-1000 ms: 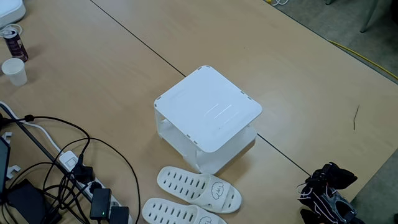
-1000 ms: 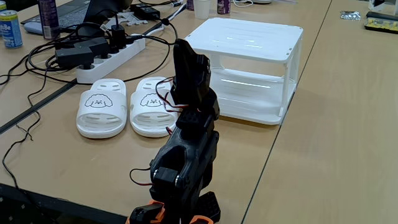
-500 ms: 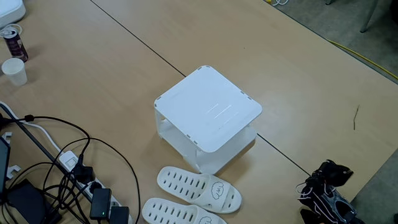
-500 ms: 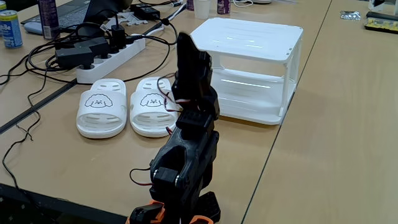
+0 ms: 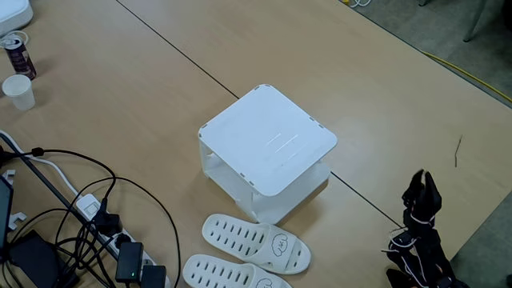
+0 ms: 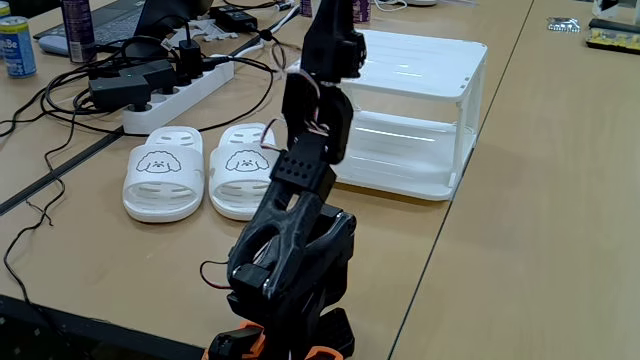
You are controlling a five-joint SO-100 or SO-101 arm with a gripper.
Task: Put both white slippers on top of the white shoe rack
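**Operator:** What has changed in the last second?

**Technician:** The arm [image 6: 290,240] has unfolded. A second ago it sat hunched low over its base; it now stands extended upward, with the pincer [image 6: 335,15] raised to the top edge of the fixed view taken from behind the base. In the fixed view from above, the same pincer [image 5: 422,192] has risen at the lower right corner, well apart from everything else on the worktop [image 5: 144,88].

**Operator:** State of the pincer?

**Technician:** I cannot tell how far apart its jaws stand; it is dark and small in the fixed view from above, and partly cut off in the one from behind the base. Nothing visible hangs from it, so I judge it empty.

**Operator:** Position of the task items?

**Technician:** Unchanged. The two white slippers [image 5: 254,242] lie flat on the worktop, side by side, just beside the white shoe rack [image 5: 268,140]. From behind the base, the nearer slipper [image 6: 238,172] and the farther slipper [image 6: 163,175] show their cartoon faces, and a power strip [image 6: 165,95] with cables lies beyond them. The rack's flat top [image 6: 400,60] carries nothing.

**Operator:** Meaning for the task?

**Technician:** The work is at its opening step: neither slipper is placed. The lift reads as leaving the rest pose. The arm probably must next swing toward the slippers and descend on the nearer one. Caution: the cables lie close to the slippers.
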